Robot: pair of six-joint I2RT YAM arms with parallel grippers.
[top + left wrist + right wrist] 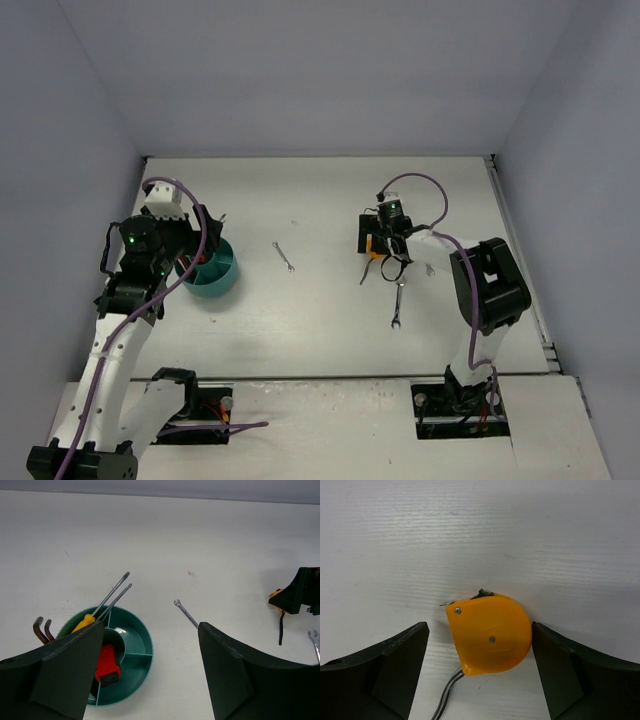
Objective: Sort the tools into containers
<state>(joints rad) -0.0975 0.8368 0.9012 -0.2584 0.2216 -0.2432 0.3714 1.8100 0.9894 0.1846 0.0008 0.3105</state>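
Observation:
The teal bowl [212, 272] sits at the left, and also shows in the left wrist view [131, 652]. It holds the red-and-black utility knife [107, 663], two yellow-handled screwdrivers [111, 600] leaning on its rim, and dark hex keys [42, 630] at its left edge. My left gripper [197, 247] hangs open and empty above the bowl [150, 628]. My right gripper [386, 246] is open, low over the table [479, 627], its fingers on either side of the orange-headed tool [490, 636]. The right finger [555, 655] touches the tool; the left finger stands apart.
A small silver wrench [283, 256] lies in the middle of the table and shows in the left wrist view [186, 613]. Another wrench [398, 303] lies just in front of the right gripper. A small silver piece [430, 268] lies right of it. Grey walls enclose the table.

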